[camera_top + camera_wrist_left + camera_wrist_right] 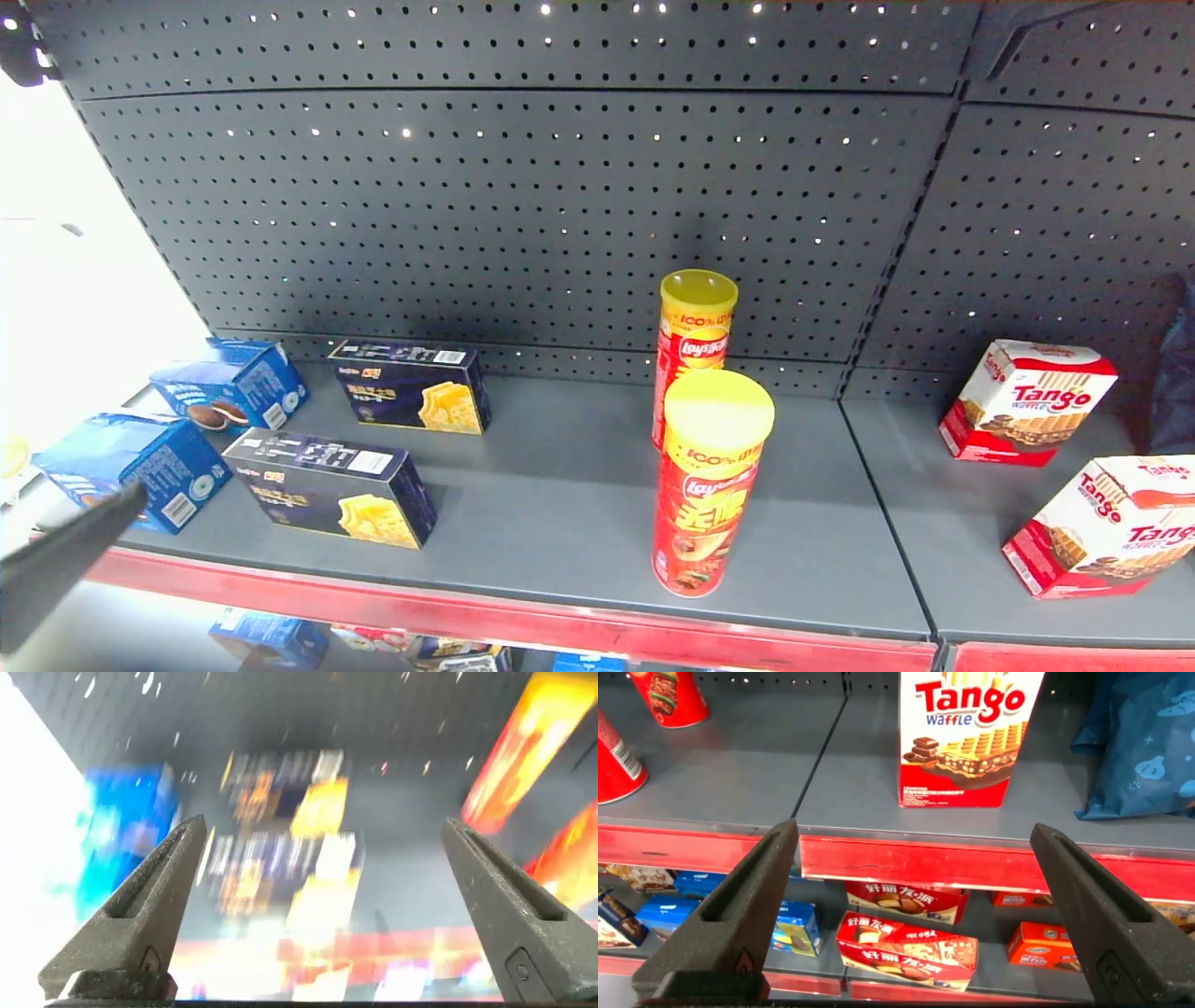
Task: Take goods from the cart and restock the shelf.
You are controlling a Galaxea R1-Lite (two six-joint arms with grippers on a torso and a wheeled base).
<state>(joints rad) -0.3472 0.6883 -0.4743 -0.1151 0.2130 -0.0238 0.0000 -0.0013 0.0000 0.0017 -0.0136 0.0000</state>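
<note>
Left gripper [322, 823]: matte grey wedge-shaped fingers [140, 924] standing wide apart, grasping nothing; a blurred blue carton [126, 831] and dark cartons [271, 859] lying beyond the tips.
Right gripper [915, 829]: fingers [729, 924] spreading wide, released; a glossy rectangular wafer box [962, 737] sitting beyond them, upright on the smooth grey shelf [766, 775].

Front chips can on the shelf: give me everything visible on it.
The front chips can is a tall red tube, cardboard by the look of it, with printed snack graphics and a flat yellow lid closed on top. It stands upright on the grey shelf near its front edge, directly ahead of a second can of the same kind. Whether the two touch cannot be told. No tool is on it.
</note>
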